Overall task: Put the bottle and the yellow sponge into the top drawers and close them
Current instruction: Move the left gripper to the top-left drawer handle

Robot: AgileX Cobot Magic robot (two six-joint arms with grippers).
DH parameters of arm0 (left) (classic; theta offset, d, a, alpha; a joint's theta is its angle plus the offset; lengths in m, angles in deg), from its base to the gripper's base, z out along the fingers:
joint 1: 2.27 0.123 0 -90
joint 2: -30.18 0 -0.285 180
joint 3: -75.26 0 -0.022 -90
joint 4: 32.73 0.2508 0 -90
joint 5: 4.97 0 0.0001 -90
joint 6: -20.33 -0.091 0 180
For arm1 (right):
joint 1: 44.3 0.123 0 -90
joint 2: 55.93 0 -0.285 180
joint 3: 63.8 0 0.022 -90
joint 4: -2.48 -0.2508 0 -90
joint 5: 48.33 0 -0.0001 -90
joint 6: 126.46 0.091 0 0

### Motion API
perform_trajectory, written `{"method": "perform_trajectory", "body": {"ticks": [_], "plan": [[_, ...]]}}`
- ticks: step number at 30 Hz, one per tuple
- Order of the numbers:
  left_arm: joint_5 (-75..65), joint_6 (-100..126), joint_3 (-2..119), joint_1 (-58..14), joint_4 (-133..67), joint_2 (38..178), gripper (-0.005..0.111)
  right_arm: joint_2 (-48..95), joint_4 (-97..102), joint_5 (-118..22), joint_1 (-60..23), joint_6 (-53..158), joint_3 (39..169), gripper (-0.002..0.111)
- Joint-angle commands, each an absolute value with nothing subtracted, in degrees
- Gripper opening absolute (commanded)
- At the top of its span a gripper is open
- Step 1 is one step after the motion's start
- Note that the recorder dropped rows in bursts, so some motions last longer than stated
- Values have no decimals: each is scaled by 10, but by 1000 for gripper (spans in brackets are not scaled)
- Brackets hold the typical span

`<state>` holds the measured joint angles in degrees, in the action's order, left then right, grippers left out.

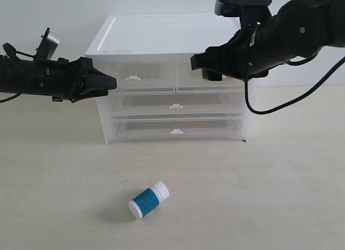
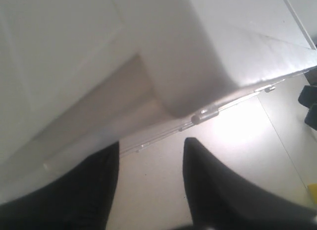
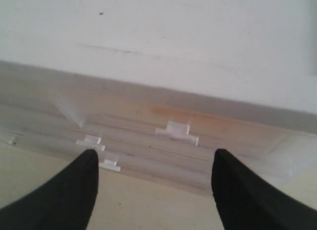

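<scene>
Lying on its side in the lower middle of the exterior view, the pill bottle (image 1: 149,200) rests on the pale table (image 1: 280,196), its white cap pointing toward the upper right, well in front of the drawer unit (image 1: 161,34). The unit stands at the centre of the frame, with a white top and translucent fronts. The two top drawers (image 1: 161,83) look pushed in flush, as do the two full-width drawers (image 1: 175,118) beneath them.

From the left edge, the left gripper (image 1: 111,82) reaches in level with the top row, its tips just beside the unit's left corner. In the left wrist view the gripper (image 2: 153,143) has its fingers (image 2: 208,180) spread with nothing between them.

From the upper right, the right gripper (image 1: 202,68) hangs in front of the right top drawer and hides its handle. In the right wrist view the gripper (image 3: 156,151) stands wide apart and empty, facing a white tab handle (image 3: 177,131).

A faint orange tint (image 3: 183,113) shows behind that drawer front. Whether it is the yellow sponge cannot be told.
</scene>
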<state>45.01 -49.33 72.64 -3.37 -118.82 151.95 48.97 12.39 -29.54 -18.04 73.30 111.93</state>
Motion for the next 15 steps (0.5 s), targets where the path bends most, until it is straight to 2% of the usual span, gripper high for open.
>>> {"method": "perform_trajectory", "body": {"ticks": [1,8,15], "plan": [[451,-500,735,-30,-1208,1523,41,485,124,-277,-184,719,1122,59],[488,-459,735,-30,-1127,1497,41,485,134,-274,-184,707,1122,59],[618,-433,735,-36,-1205,1502,41,485,135,-271,-184,707,1122,59]]}}
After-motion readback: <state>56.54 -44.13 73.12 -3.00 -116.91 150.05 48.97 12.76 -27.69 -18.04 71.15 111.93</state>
